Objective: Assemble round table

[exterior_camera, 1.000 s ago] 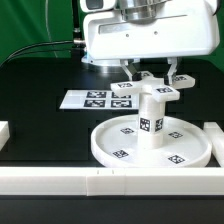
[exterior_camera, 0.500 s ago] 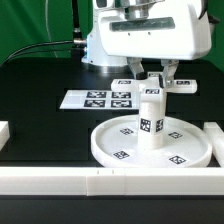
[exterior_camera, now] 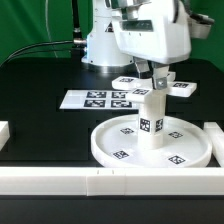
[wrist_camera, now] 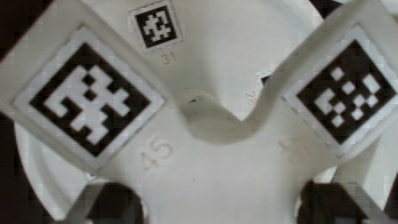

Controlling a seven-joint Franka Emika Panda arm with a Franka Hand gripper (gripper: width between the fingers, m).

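At the front edge of the black table (exterior_camera: 40, 85), a long white border rail (exterior_camera: 60, 180) is lying across the exterior view. Just behind it, the large round disc (exterior_camera: 105, 148) is sitting flat with its rim up, several square tags showing on its floor. On the disc's middle, the short post (exterior_camera: 150, 115) is standing upright with a tag facing the camera. On top of the post, the cross-shaped piece (exterior_camera: 140, 92) is resting level, its tagged arms sticking out to both sides. I am gripping that cross with my gripper (exterior_camera: 158, 82) from above, jaws fairly wide, one finger on each side of its hub. In the wrist view, my dark fingertips (wrist_camera: 107, 203) are flanking the hub and two tagged arms are spreading away. Farther back, toward the exterior view's left, the marker board (exterior_camera: 95, 99) is lying flat on the table.
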